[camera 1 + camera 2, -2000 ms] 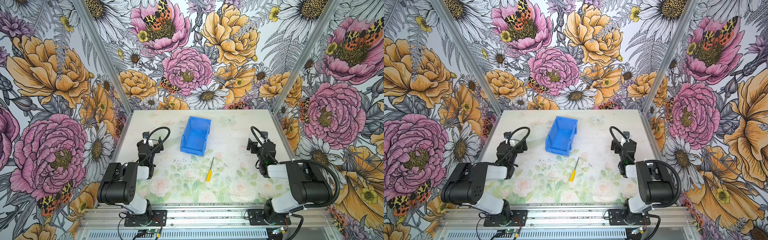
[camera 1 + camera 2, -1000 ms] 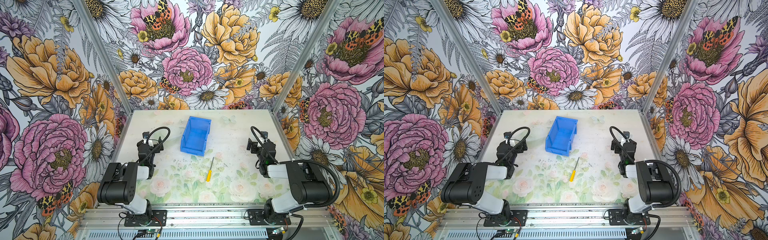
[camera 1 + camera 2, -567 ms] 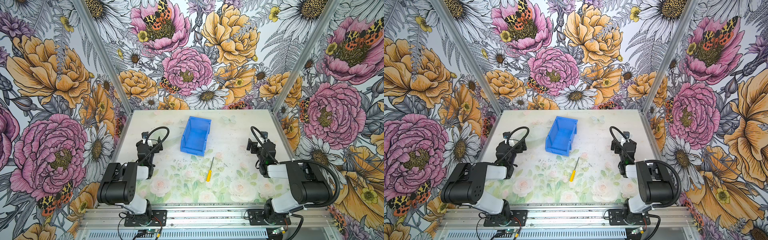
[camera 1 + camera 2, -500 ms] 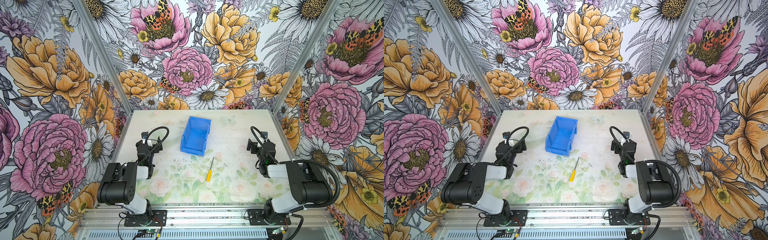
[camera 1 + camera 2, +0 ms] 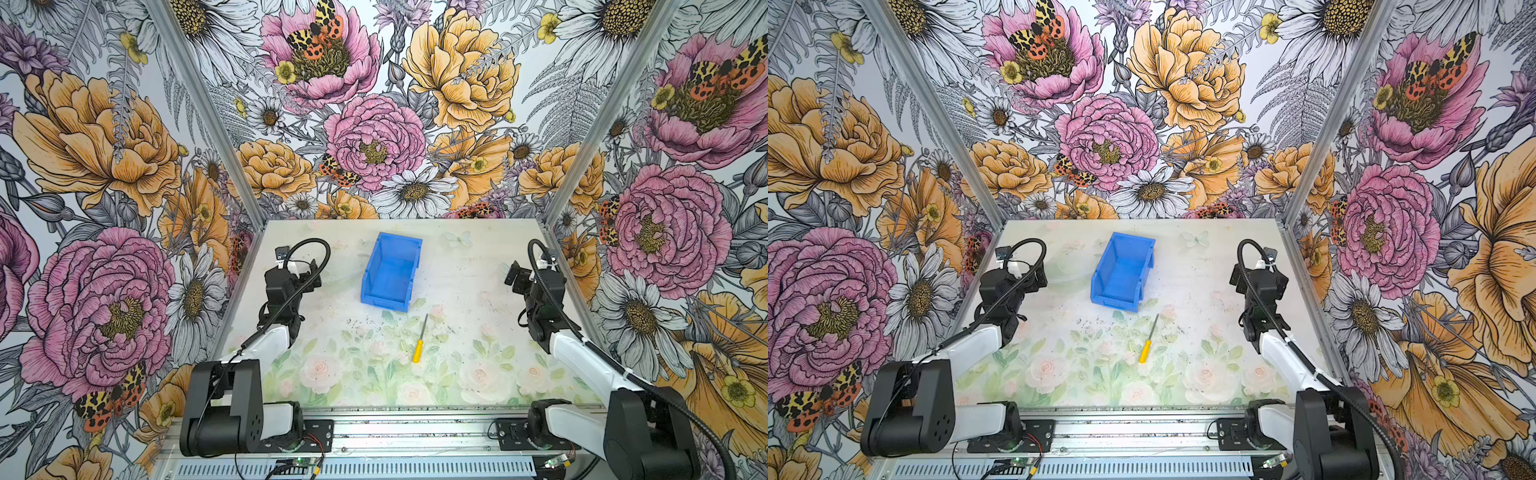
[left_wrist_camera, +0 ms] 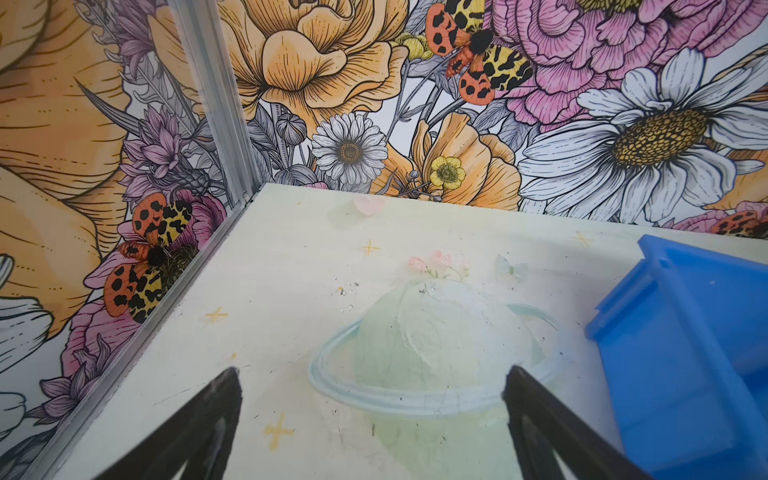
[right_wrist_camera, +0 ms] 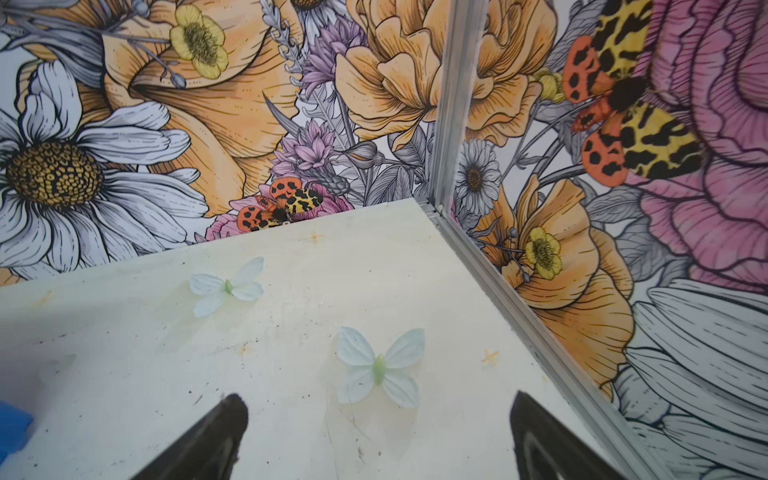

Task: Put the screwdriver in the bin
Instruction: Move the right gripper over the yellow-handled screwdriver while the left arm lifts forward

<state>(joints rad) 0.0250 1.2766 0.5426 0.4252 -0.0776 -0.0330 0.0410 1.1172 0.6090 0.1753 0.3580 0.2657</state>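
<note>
My left arm [image 5: 272, 338] sits low on the left side, its forearm stretched forward from its base and its wrist tipped downward. My left tool [image 6: 372, 374] has its jaws spread wide, and the two dark, pointed fingers [image 6: 199, 432] grip nothing. My right arm [image 5: 582, 357] mirrors this on the right side, forearm stretched forward and wrist tipped down. My right tool [image 7: 380, 398] is also spread wide and empty. The two arms are well apart.

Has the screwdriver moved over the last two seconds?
No. The screwdriver lies on the same spot, with the same gap to the bin and its tip pointing towards the bin.
</note>
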